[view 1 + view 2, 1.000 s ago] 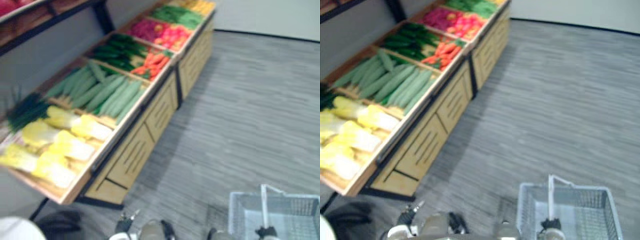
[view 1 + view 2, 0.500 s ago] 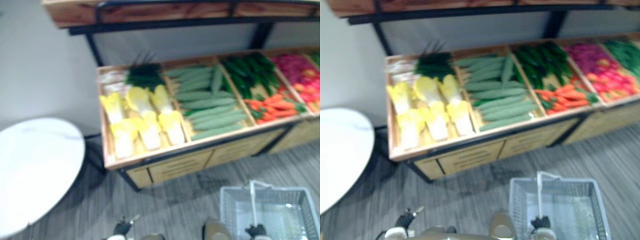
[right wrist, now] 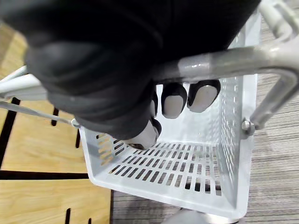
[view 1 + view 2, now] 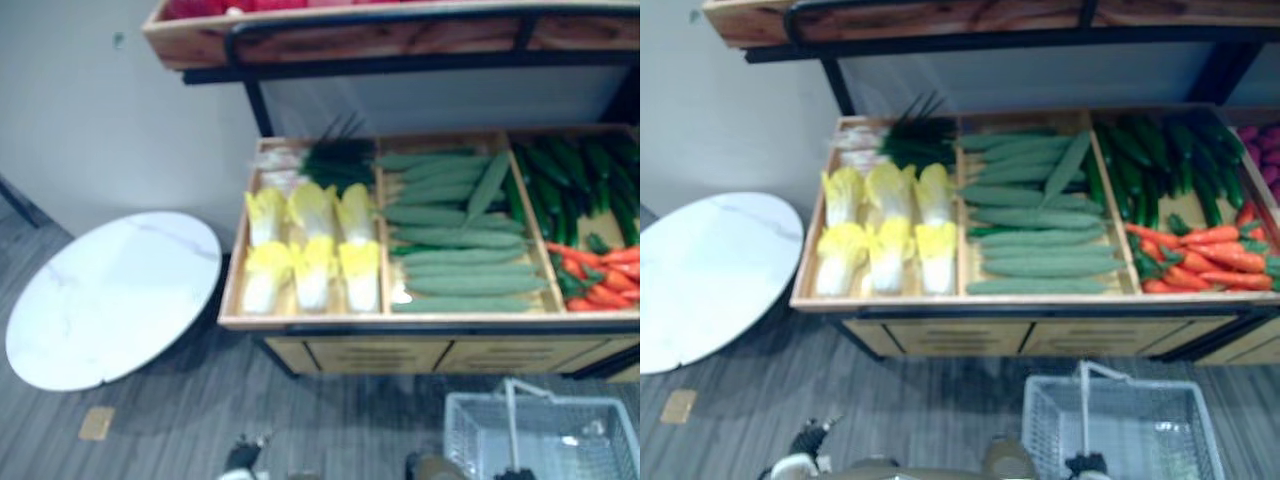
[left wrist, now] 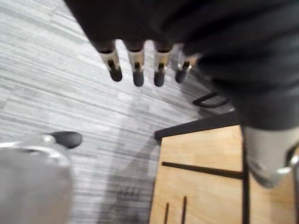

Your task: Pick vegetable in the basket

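Note:
A white plastic basket (image 4: 1042, 432) hangs at the lower right, empty inside. My right hand (image 3: 93, 74) is shut on its metal handle (image 3: 219, 63). The wooden stand (image 4: 400, 325) in front holds yellow-white cabbages (image 4: 312, 245), dark chives (image 4: 335, 160), long light green cucumbers (image 4: 460, 250), darker green cucumbers (image 4: 570, 185) and orange carrots (image 4: 600, 280), laid out in three compartments. My left hand (image 5: 135, 65) hangs low beside the stand's wooden front (image 5: 201, 182), fingers straight over the grey floor, holding nothing. It also shows at the bottom edge as my left hand (image 4: 240, 458).
A round white tabletop (image 4: 110, 295) sits low to the left of the stand. An upper shelf (image 4: 400, 30) on a black frame overhangs the compartments. A small tan patch (image 4: 96, 423) lies on the grey floor. A pale wall stands behind.
The camera has swung, so the stand now lies square in front and nearer. The basket stays in my right hand at the lower right.

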